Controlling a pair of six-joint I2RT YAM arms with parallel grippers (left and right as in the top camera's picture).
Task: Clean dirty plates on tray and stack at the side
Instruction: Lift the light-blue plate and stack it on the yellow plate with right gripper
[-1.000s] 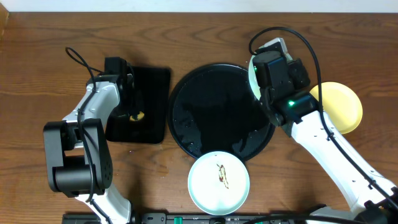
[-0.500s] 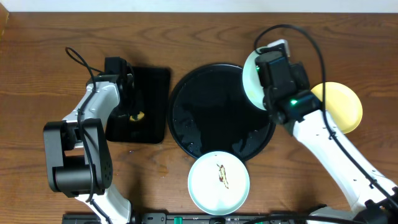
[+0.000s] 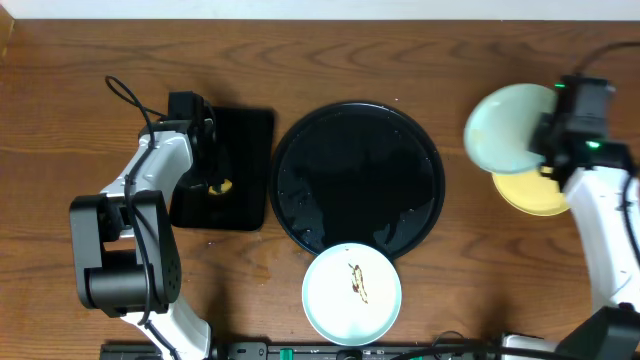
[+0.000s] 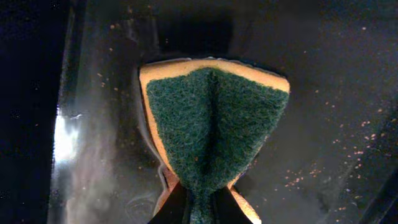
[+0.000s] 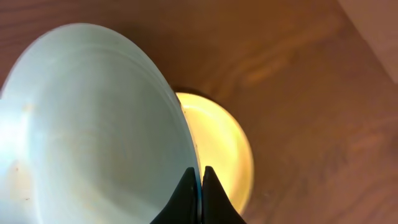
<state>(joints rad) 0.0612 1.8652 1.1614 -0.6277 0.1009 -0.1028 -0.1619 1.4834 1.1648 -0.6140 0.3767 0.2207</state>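
My right gripper (image 3: 545, 148) (image 5: 200, 171) is shut on the rim of a pale blue-green plate (image 3: 505, 128) (image 5: 93, 124) and holds it tilted above the pale yellow plate (image 3: 540, 192) (image 5: 217, 146) on the table at right. A second pale plate (image 3: 352, 292) with a brown smear lies at the front edge of the round black tray (image 3: 358, 180). My left gripper (image 3: 215, 172) (image 4: 200, 199) is shut on a green and yellow sponge (image 4: 214, 121) over the rectangular black tray (image 3: 225, 168).
The rectangular black tray (image 4: 348, 93) is wet and speckled with crumbs. The wooden table (image 3: 80, 80) surrounds everything. The left arm (image 3: 140, 190) lies along the rectangular tray's left side.
My right gripper has carried the blue-green plate from the round tray's right rim rightwards to above the yellow plate. The left arm has not moved.
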